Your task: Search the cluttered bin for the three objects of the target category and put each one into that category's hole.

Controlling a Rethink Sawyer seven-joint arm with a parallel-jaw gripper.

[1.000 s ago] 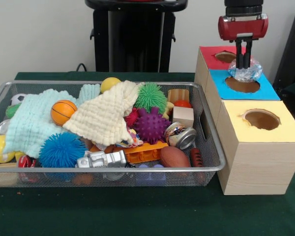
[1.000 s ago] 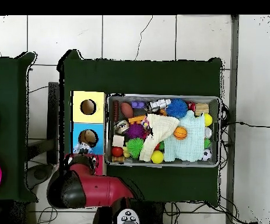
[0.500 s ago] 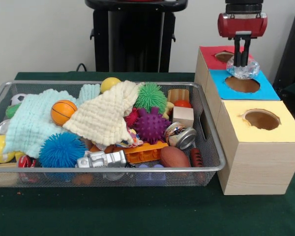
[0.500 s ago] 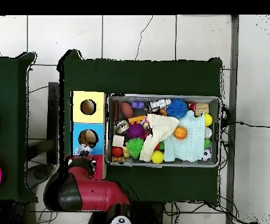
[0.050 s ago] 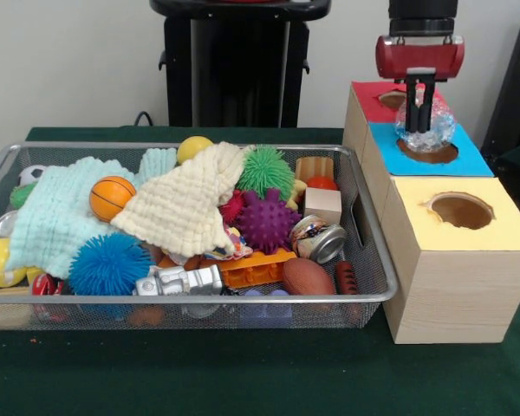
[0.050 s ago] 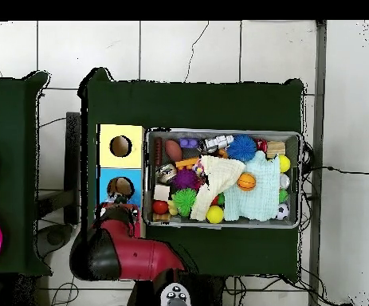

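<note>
The gripper [image 5: 420, 117] hangs over the blue-topped box [image 5: 477, 160], its dark fingers [image 5: 413, 100] pinching a clear, crinkly ball [image 5: 426, 128] that sits right at the blue box's hole [image 5: 427, 152], touching its rim. At twelve o'clock from it stands the red-topped box [image 5: 368, 102]; at six o'clock, the yellow-topped box [image 5: 503, 230] with its own open hole [image 5: 461, 211].

At nine o'clock lies the wire bin [image 5: 191, 299], heaped with clutter: a cream cloth [image 5: 186, 204], a pale mint cloth [image 5: 56, 217], a mini basketball [image 5: 112, 198], a purple spiky ball [image 5: 267, 221], a green spiky ball [image 5: 265, 169], a blue spiky ball [image 5: 110, 263], a toy football [image 5: 308, 276], a metal tin [image 5: 319, 239] and a wooden block [image 5: 323, 205].

Overhead, the red arm [image 6: 119, 251] covers the boxes' red-topped end.
</note>
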